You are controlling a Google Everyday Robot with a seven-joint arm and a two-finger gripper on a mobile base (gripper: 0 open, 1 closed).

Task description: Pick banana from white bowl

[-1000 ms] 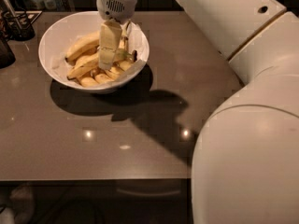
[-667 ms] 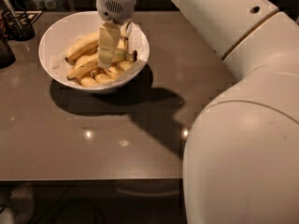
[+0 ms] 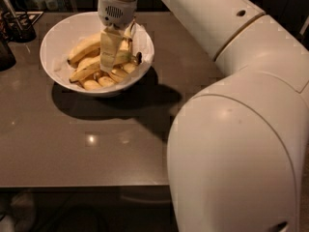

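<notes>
While amid bananas [image 3: 86, 47] — gripper [image 3: 110, 64] in bowl [image 3: 54, 57]

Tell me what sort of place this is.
Probably a kitchen or break-room counter: a dark glossy countertop, a white bowl of bananas, and a utensil holder at the back left. The gripper is down among the bananas.

Yellow bananas [image 3: 83, 48] fill a plain white bowl [image 3: 52, 45]; the cream gripper [image 3: 111, 63] sits inside it, over a glossy dark brown surface [image 3: 72, 149].

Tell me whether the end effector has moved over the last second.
Yes, slightly: the end effector has moved down and a little left, and is down among the bananas, right of centre in the white bowl.
</notes>
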